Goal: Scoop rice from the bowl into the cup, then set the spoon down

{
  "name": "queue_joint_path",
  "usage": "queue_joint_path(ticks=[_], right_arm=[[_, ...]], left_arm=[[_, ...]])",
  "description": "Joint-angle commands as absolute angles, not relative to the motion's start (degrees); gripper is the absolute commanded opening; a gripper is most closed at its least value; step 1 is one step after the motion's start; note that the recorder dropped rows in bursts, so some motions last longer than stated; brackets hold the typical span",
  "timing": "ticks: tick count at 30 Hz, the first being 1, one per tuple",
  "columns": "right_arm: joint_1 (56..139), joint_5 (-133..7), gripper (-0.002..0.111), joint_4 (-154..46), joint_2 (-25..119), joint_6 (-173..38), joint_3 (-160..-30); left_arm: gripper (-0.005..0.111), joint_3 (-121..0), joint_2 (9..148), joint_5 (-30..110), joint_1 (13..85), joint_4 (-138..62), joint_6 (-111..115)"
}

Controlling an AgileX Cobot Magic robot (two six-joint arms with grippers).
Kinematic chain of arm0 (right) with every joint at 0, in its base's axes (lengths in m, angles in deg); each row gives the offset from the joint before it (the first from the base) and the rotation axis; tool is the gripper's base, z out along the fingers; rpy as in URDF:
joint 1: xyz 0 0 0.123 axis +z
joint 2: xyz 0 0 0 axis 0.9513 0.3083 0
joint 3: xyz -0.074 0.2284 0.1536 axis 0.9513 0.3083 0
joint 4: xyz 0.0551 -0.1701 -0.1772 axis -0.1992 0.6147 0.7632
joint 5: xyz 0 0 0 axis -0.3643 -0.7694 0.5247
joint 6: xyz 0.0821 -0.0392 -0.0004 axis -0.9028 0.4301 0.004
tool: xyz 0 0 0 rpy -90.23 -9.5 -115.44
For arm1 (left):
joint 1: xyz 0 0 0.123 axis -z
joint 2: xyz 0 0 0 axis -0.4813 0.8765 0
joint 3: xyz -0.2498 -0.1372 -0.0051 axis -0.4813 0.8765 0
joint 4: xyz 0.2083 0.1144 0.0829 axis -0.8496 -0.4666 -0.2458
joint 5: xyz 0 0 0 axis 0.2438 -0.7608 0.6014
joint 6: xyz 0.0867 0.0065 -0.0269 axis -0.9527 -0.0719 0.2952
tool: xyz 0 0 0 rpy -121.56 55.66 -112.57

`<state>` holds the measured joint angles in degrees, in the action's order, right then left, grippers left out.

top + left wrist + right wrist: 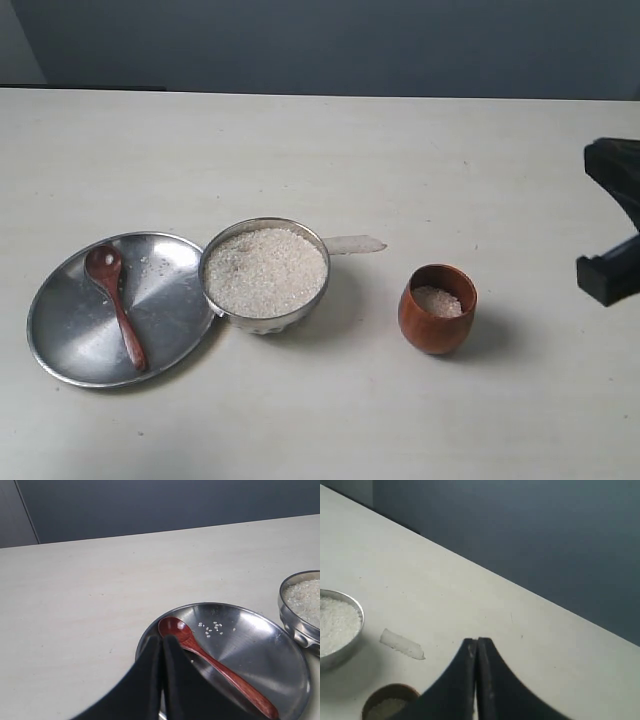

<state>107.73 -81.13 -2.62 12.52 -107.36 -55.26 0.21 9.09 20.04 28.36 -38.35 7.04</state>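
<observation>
The wooden spoon point(117, 305) lies on the flat steel plate point(70, 330) at the left, its head toward the back. The steel bowl point(262, 322) stands beside the plate, filled with rice point(265, 272). To its right the brown cup point(430, 335) stands upright with some rice point(437, 301) inside. My left gripper point(162, 639) is shut and empty; its tips hover well above the table's height. My right gripper point(477, 641) is shut, empty, above bare table near the cup point(390, 702).
A few loose grains point(212, 628) lie on the plate point(265, 655). A small whitish strip point(352, 244) lies on the table just to the right of the bowl. A black part of my right arm point(608, 275) shows at the right edge of the exterior view.
</observation>
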Motion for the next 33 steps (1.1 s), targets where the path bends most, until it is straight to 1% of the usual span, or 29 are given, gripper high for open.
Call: queue_joint_path(ticks=[1,10,25,33], right_arm=[[107.35,-80.84,0.0,-1.92,8.2,-107.52,-50.74],[107.35,-85.85,0.0,-3.41,6.11,-107.52,-48.63],[107.35,-85.13,0.0,-3.41,5.97,-107.52,-48.63],[107.35,-85.13,0.0,-3.41,-1.19,-107.52,-48.63]], left_arm=[[0.0,0.42,8.81,20.43,28.29,-37.98,7.24],[0.0,0.42,8.81,20.43,28.29,-37.98,7.24],[0.0,0.42,8.81,20.43,28.29,-37.98,7.24],[0.0,0.42,8.81,20.43,28.29,-37.98,7.24]])
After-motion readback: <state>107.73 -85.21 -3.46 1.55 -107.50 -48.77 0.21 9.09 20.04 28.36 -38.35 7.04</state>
